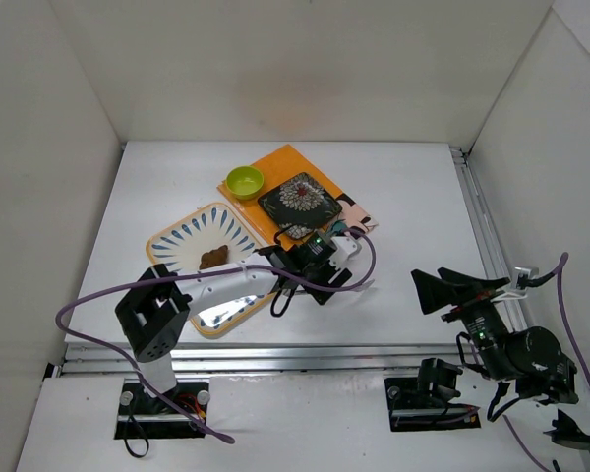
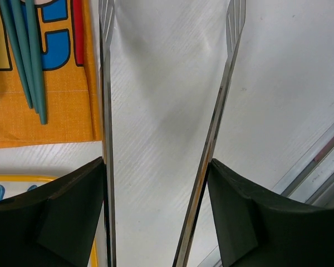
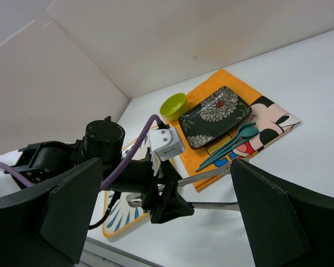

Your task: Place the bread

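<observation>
The bread (image 1: pixel 213 258) lies on the cream plate with blue leaves (image 1: pixel 182 248), on the robot's left side of the bench (image 1: pixel 423 197), and we judge it as set down there. Everything turns on this: the left tool (image 2: pixel 157 183) hangs just past the plate's right edge, so the bread lies to its left, back along its own arm. The bread's long axis runs slightly slantwise across the plate. The left tool is clamped on metal tongs (image 2: pixel 216 128), whose two blades stand apart over bare bench with nothing between them and point away from the bread. The right tool (image 1: pixel 435 288) is spread wide and empty, well apart on the far right, so the left arm is much the nearer. We count one bread, one leaf plate, one dark flowered plate (image 1: pixel 298 202), one lime-green bowl (image 1: pixel 244 181), one orange mat (image 1: pixel 285 162), one pair of tongs, and what look like three teal utensil handles (image 2: pixel 30 72).
</observation>
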`<action>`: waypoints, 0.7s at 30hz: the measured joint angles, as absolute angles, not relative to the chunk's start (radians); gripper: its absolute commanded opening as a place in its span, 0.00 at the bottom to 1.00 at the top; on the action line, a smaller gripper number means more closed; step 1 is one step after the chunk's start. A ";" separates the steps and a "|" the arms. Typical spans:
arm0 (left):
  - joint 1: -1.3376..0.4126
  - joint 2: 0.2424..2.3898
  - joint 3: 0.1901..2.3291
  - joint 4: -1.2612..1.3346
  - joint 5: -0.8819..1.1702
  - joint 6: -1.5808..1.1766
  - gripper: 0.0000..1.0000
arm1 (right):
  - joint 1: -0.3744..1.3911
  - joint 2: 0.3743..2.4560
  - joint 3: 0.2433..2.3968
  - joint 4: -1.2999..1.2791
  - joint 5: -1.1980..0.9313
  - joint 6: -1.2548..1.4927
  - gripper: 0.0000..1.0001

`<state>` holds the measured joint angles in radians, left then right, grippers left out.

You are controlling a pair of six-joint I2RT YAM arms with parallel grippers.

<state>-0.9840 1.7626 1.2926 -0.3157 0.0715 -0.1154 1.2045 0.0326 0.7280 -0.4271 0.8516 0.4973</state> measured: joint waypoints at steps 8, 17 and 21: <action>-1.006 1.755 1.374 -0.410 0.045 -0.126 0.65 | 1.205 0.015 0.728 -0.433 0.851 0.497 0.98; -1.020 1.682 1.463 -0.518 -0.040 -0.144 0.62 | 1.205 0.015 0.728 -0.437 0.851 0.497 0.98; -1.020 1.634 1.465 -0.566 -0.118 -0.168 0.60 | 1.205 0.014 0.728 -0.441 0.850 0.498 0.98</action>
